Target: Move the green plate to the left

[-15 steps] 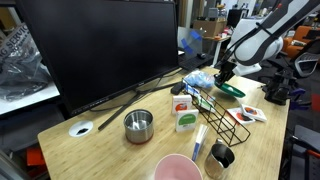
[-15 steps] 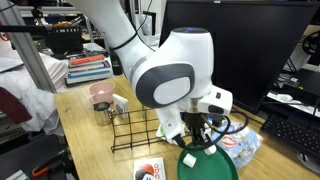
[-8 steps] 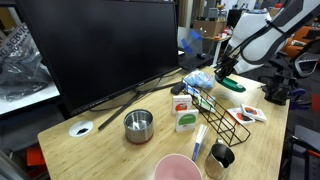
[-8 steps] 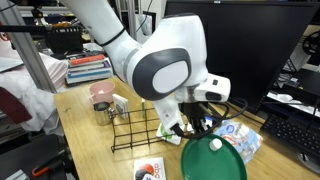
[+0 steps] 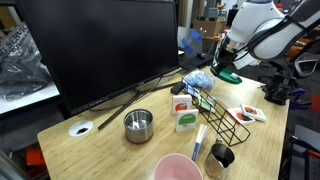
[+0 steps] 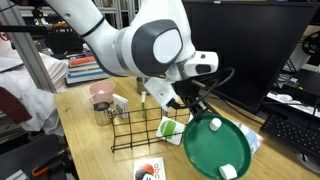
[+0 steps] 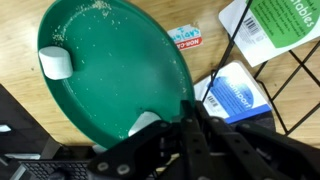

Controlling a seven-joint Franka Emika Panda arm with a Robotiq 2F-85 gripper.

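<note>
1 green plate (image 6: pixel 215 150), apparently 1 steel bowl (image 5: pixel 138 125)

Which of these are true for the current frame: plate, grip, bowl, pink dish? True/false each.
1. The gripper is shut on the green plate at its rim. True.
2. The green plate is bare. False: two small white pieces lie on it.
3. The steel bowl sits inside the wire rack. False: it stands on the table, apart from the rack.
4. The pink dish stands apart from the green plate. True.
</note>
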